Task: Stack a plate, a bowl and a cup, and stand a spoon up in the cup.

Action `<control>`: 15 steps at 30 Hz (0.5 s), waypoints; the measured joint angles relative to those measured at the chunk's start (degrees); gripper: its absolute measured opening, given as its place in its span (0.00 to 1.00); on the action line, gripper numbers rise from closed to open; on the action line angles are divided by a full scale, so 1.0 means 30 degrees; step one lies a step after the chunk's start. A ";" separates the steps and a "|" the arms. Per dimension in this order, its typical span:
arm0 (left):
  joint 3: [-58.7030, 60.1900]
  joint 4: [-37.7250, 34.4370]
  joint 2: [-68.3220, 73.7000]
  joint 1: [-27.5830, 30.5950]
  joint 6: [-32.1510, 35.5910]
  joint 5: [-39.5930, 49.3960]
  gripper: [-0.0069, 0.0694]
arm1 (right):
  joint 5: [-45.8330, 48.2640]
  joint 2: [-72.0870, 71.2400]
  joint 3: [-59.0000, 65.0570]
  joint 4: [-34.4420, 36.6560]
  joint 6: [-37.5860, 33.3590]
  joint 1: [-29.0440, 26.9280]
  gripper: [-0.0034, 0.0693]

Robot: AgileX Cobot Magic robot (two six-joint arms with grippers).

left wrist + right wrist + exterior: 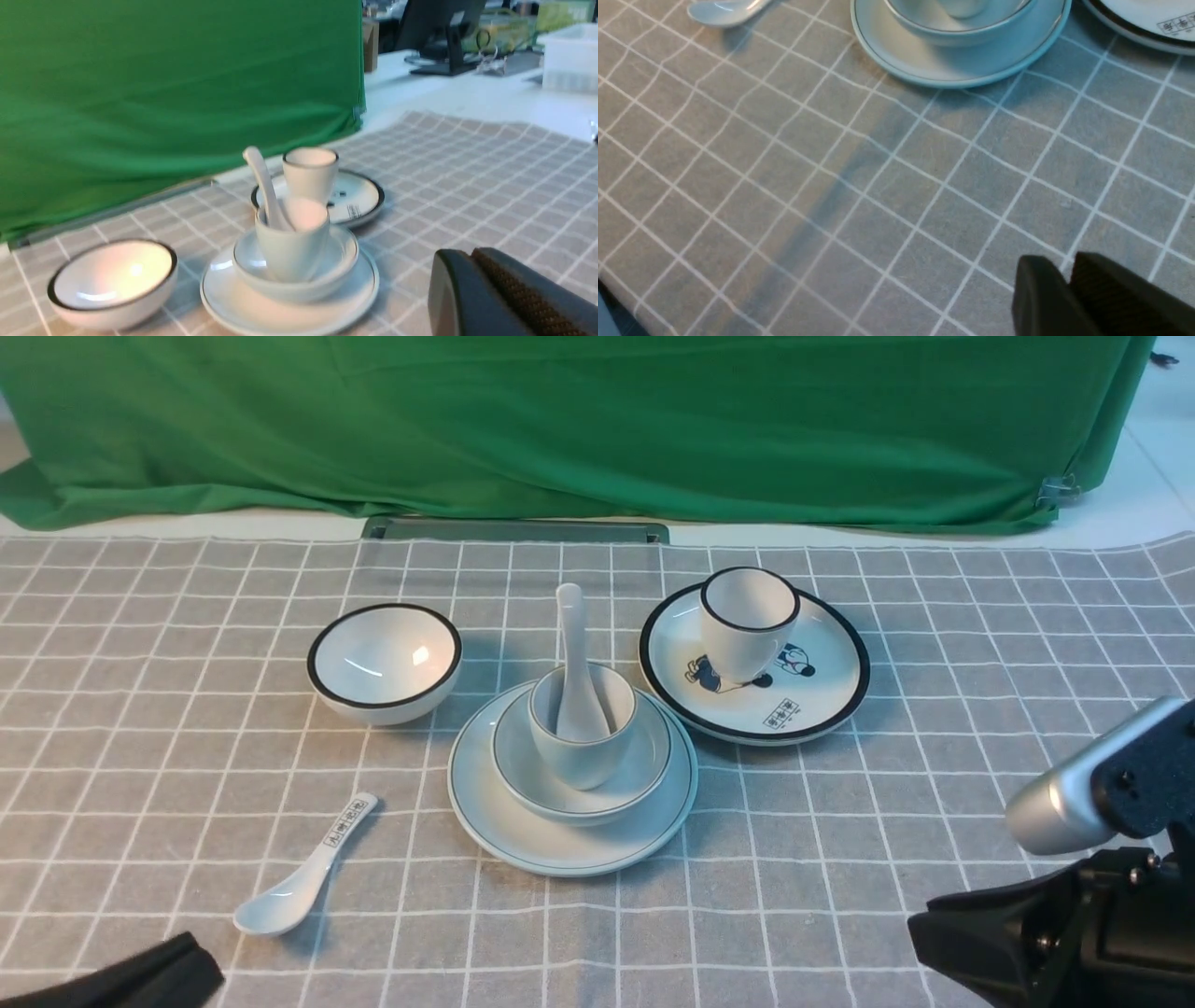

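The plain white plate (560, 849) lies at the middle of the checked cloth. The wide shallow bowl (644, 775) sits on it, and the handleless cup (583, 761) stands in the bowl. The all-white spoon (569, 625) stands in the cup with its handle up, leaning toward the back. The stack also shows in the left wrist view: plate (261, 312), bowl (343, 256), cup (289, 252), spoon (261, 182). My left gripper (467, 256) is shut and empty, pulled back from the stack. My right gripper (1064, 270) is slightly open and empty over bare cloth, near the plate's front edge (924, 65).
A black-rimmed bowl (385, 663) stands left of the stack. A cartoon plate (812, 700) carrying a bold-rimmed cup (747, 621) is at the back right. A spoon with printed characters (308, 877) lies front left. A green cloth (560, 420) hangs behind.
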 joint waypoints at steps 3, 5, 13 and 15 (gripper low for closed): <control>0.0304 0.0000 0.0000 0.0000 0.0000 0.0143 0.10 | -0.0506 0.0000 0.0000 0.0000 0.0051 0.0000 0.24; 0.0446 0.0000 0.0000 0.0000 0.0000 0.0187 0.11 | -0.0793 0.0000 0.0000 0.0000 0.0049 0.0000 0.25; 0.0632 0.0000 0.0036 0.0000 0.0000 0.0492 0.11 | -0.0986 -0.1702 0.1032 -0.0113 -0.0044 -0.1777 0.14; 0.0632 0.0000 0.0036 0.0000 0.0000 0.0508 0.11 | -0.1048 -0.3312 0.2209 -0.0020 -0.0617 -0.3516 0.09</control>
